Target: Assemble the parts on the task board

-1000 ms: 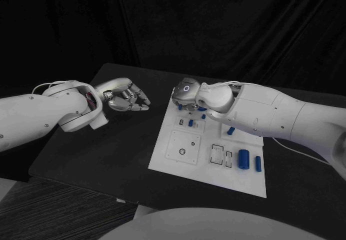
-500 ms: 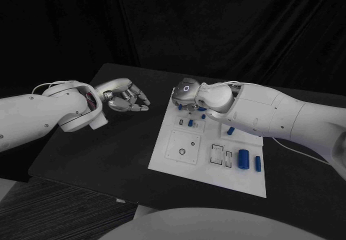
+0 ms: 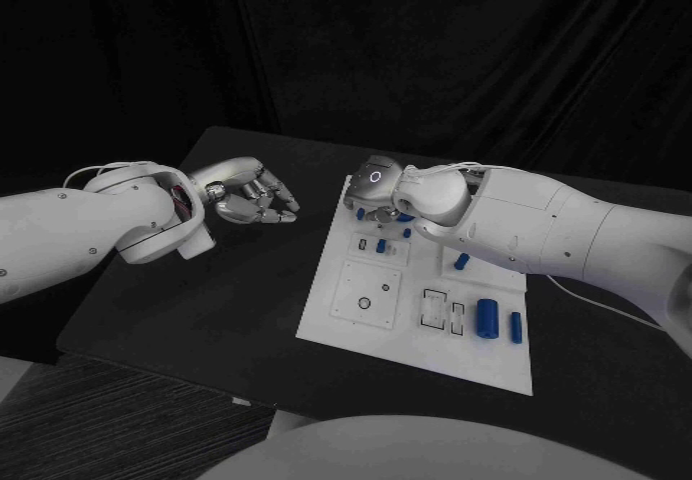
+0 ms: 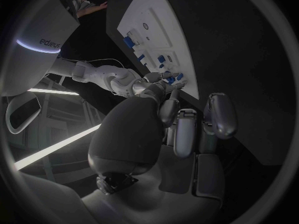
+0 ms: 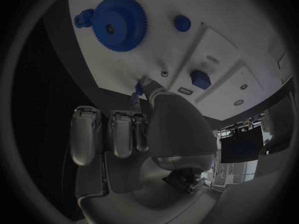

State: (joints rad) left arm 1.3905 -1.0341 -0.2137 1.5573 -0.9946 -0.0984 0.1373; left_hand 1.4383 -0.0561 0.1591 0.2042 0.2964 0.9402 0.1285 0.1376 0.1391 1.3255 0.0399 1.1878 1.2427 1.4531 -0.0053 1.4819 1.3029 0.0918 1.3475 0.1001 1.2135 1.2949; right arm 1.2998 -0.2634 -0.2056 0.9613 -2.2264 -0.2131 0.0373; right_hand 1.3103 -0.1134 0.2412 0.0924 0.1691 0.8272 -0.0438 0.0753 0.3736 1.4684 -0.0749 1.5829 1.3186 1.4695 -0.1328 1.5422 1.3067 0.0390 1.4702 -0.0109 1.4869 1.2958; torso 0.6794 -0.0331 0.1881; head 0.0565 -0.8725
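Observation:
The white task board (image 3: 378, 338) lies in the middle of the black table. My right hand (image 3: 378, 198) hovers over its far end. In the right wrist view that hand (image 5: 143, 134) pinches a small blue part (image 5: 138, 88) at its fingertips, standing on the board (image 5: 224, 15). Close by on the board sit a large blue gear (image 5: 119, 23), a small blue gear (image 5: 84, 20) and a blue round peg (image 5: 182, 23). My left hand (image 3: 257, 196) hangs over the bare table left of the board. Its fingers (image 4: 187, 129) are curled in with nothing in them.
More blue parts lie on the board: a short peg (image 3: 382, 245), a slanted piece (image 3: 462, 261), a thick cylinder (image 3: 488, 317) and a thin one (image 3: 516, 327). A raised square plate with two holes (image 3: 365, 300) lies near the board's left edge. Black table (image 3: 216, 300) surrounds the board.
My right hand has edged very slightly to the right over the board's far end. The left hand and the parts on the board have not moved.

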